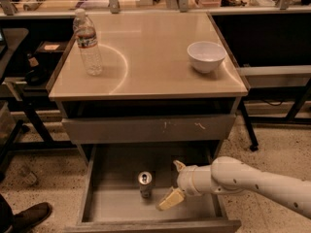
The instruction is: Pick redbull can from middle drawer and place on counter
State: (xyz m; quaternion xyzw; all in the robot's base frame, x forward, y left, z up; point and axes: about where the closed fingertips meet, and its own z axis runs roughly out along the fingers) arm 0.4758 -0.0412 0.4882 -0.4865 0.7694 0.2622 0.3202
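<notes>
Here, the redbull can (145, 183) stood upright on the floor of the open middle drawer (116, 204), below the table (155, 57). The end effector (173, 182) hung inside the drawer just right of the can, fingers spread wide, holding nothing. A water bottle (88, 42) and a white bowl (206, 56) stood on the table.

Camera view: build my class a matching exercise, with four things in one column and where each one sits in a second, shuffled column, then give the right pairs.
Things
1. redbull can
2. water bottle
3. white bowl
4. gripper

Places
A. on the counter, right side
B. over the open middle drawer, right of the can, jaws open
C. upright on the drawer floor
D. on the counter, left side

Pairs: 1-C, 2-D, 3-A, 4-B
</notes>
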